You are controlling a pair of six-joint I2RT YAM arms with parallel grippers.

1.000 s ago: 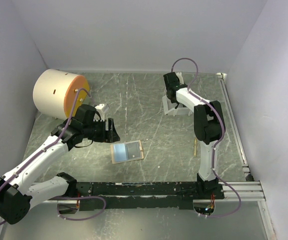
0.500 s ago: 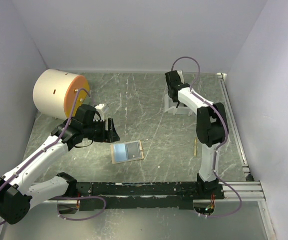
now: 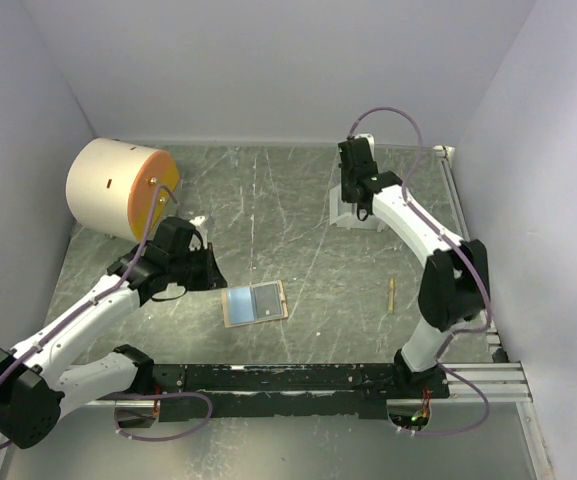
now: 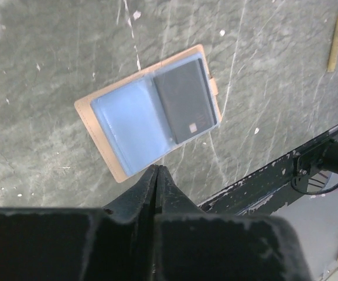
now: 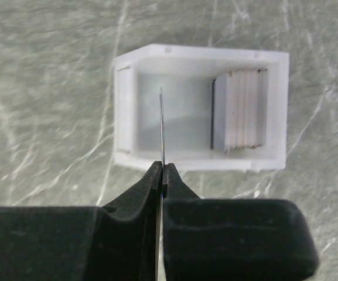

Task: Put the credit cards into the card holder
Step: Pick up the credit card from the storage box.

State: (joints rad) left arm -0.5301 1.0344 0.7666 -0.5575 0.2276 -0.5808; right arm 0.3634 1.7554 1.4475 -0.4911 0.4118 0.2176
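The card holder (image 3: 255, 303) lies open on the table, tan edged with pale blue pockets (image 4: 135, 120). One dark credit card (image 4: 183, 99) sits in its right pocket. My left gripper (image 3: 214, 271) hovers just left of it, shut with nothing between its tips (image 4: 157, 168). My right gripper (image 3: 354, 199) is over the white tray (image 3: 369, 223) at the back. It is shut on a thin credit card (image 5: 162, 126) seen edge-on, standing above the tray's (image 5: 201, 54) open half. Several more cards (image 5: 239, 111) stand stacked at the tray's right end.
A big cream cylinder with an orange face (image 3: 118, 188) lies at the back left, behind the left arm. A small wooden stick (image 3: 391, 292) lies right of the card holder. A black rail (image 3: 288, 378) runs along the near edge, and a metal rail (image 3: 468, 250) along the right.
The left gripper's jaws have closed and it has moved down slightly. The right gripper has closed on a card at the tray and its elbow has swung out to the right.
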